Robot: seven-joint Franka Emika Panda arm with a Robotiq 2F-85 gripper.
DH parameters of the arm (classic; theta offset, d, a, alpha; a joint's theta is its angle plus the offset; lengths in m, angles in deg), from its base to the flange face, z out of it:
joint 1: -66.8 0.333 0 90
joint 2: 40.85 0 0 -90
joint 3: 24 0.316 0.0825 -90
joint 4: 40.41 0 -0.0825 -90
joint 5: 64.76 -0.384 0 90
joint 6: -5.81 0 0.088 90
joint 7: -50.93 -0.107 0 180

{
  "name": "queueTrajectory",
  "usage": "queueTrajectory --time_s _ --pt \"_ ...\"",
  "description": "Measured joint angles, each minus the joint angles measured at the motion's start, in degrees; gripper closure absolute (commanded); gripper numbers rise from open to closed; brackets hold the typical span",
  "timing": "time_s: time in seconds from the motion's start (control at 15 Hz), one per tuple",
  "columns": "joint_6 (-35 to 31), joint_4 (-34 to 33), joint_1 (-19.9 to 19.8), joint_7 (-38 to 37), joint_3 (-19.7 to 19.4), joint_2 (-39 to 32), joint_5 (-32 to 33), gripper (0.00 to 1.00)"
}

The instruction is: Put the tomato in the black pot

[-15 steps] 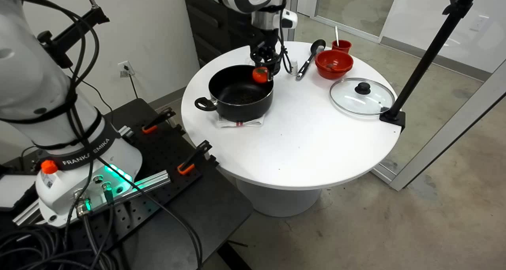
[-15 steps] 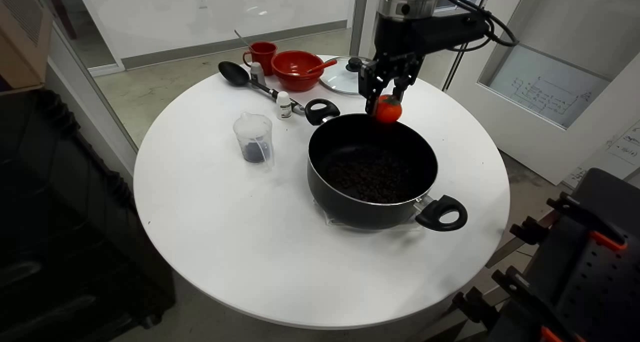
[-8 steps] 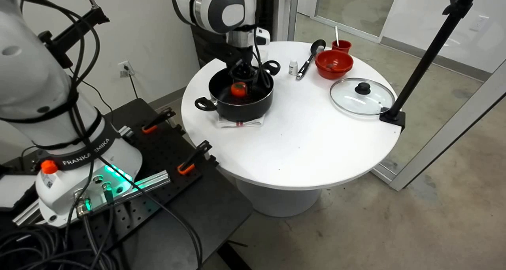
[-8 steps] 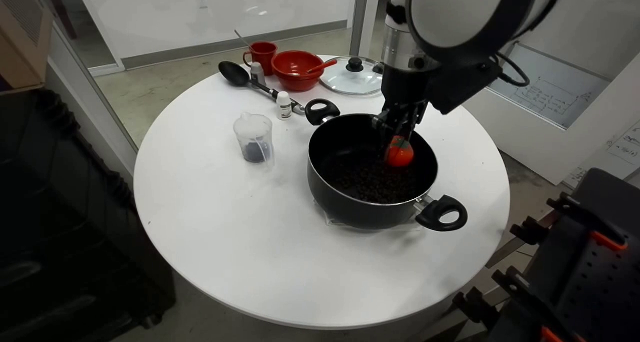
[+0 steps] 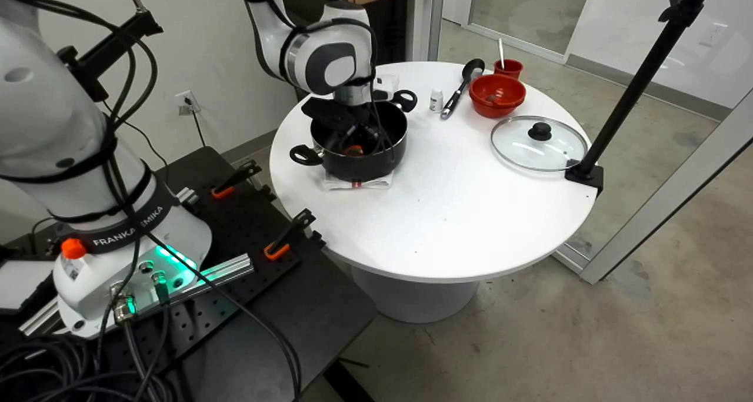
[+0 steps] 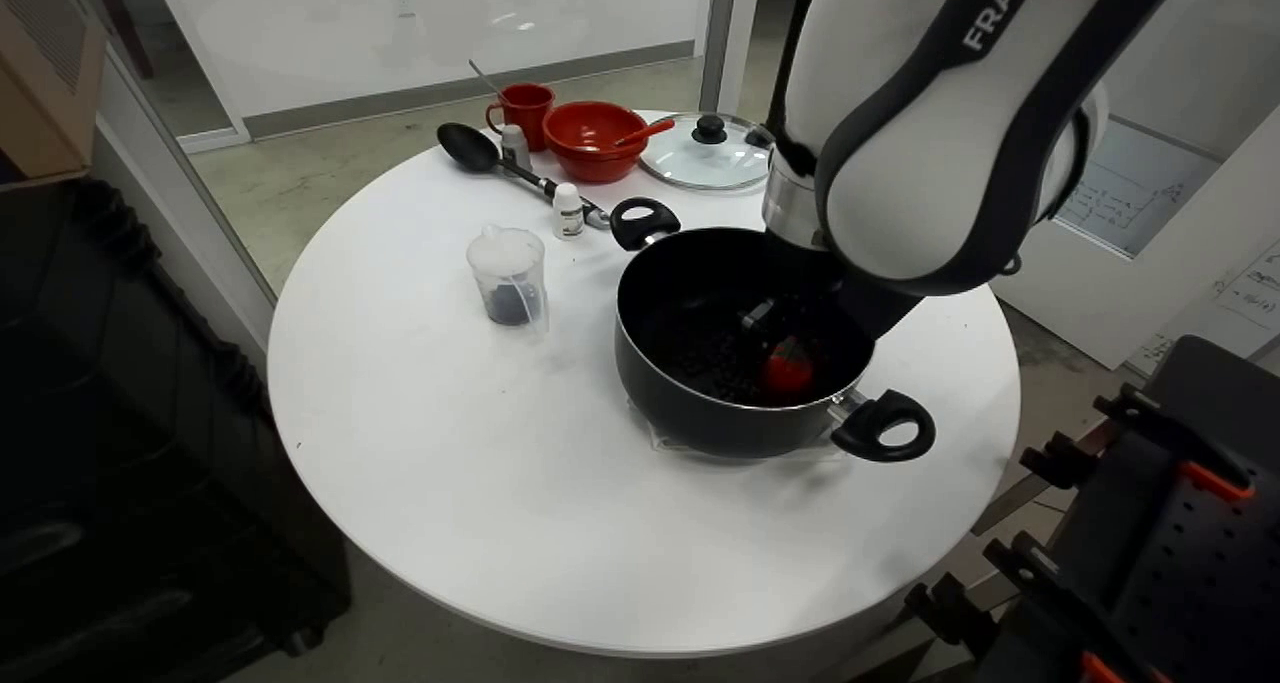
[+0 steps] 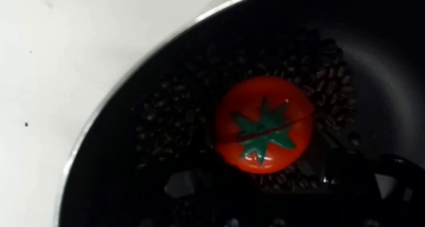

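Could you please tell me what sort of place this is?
Probably a robotics lab or office: a robot base, a perforated board and handwritten notes all point that way.

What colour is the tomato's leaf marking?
Green: the leaf marking on the tomato shows best in the wrist view.

White table bearing lid, red bowl, mug, black spoon, white bottle, clear cup, pad (beneath black pot).
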Motion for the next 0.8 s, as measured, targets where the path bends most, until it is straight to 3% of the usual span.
queueTrajectory --time_s 0.07,0.13,0.33,0.8 --pt "-1.1 -0.3 0.1 0.0 0.0 -1.2 0.0 0.61" --pt "-2.1 -0.7 0.2 0.0 0.0 -2.3 -0.1 0.11" --pt "-2.7 -1.3 0.6 0.0 -0.1 -2.8 -0.2 0.01" --pt "-2.0 -2.0 0.7 0.0 0.5 -3.5 -0.8 0.00"
